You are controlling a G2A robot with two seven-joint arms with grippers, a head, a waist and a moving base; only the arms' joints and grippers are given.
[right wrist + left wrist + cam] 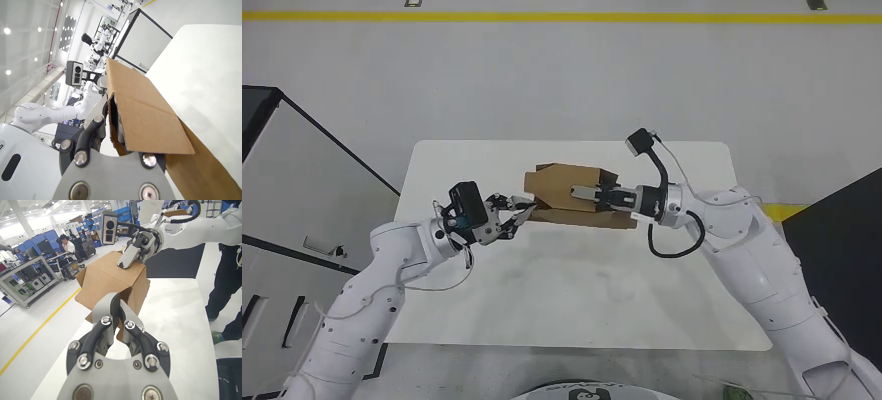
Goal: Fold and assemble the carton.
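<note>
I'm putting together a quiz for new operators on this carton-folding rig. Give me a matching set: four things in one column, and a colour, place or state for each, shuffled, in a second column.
Things:
1. carton
2. left gripper
3. right gripper
4. table

Descriptions:
A. white, with rounded corners
B. pinching a loose flap at one end of the carton
C. brown, partly opened, flaps not yet folded in
D. gripping the carton's top panel from the other end

Pairs: 1-C; 2-B; 3-D; 4-A
</note>
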